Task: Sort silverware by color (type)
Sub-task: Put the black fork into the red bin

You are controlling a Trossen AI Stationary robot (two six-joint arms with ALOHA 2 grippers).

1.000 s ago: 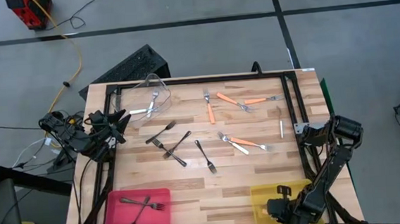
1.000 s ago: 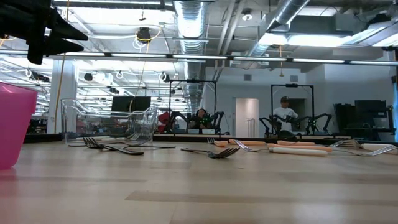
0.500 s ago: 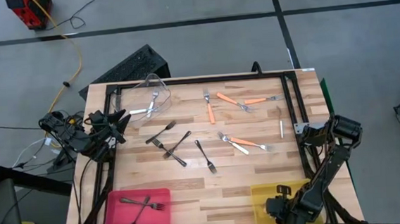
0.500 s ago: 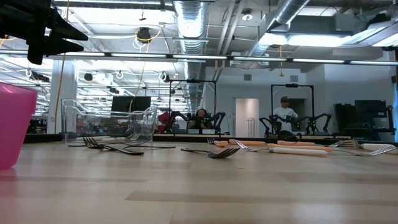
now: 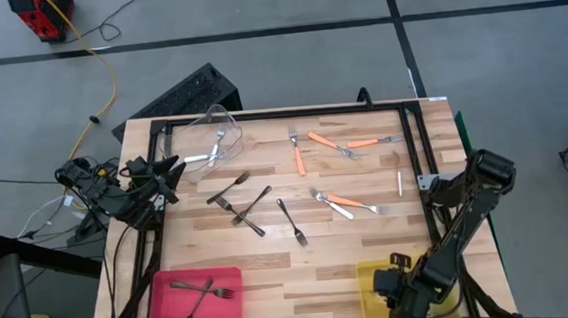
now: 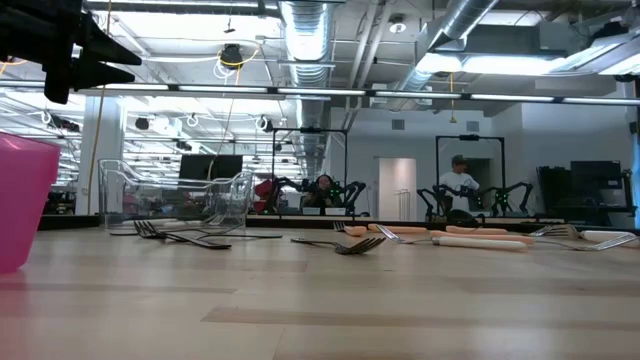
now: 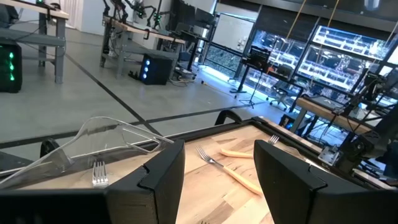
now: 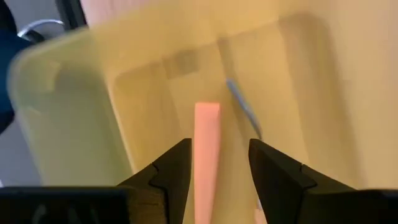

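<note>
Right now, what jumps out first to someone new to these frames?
The scatter of forks mid-table: orange-handled forks toward the far right, dark forks nearer the centre. Bright bins mark the near corners, the pink bin holding two dark forks. The right claw hangs over the yellow bin, above an orange handle.

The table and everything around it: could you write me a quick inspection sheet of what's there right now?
Surface: wooden table inside a black frame.
Job's things: two dark forks in the pink bin; an orange-handled fork in the yellow bin; a silver fork at the clear bin; loose dark forks mid-table; loose orange-handled forks toward the far right.
Clutter: nothing seen.
End effectors: left end effector open at the table's left edge, empty; right end effector open above the yellow bin, the orange handle showing between its fingers.
Cables: yellow cable on the floor, tangled wires by the left arm.
Surroundings: grey floor; a person far behind.
</note>
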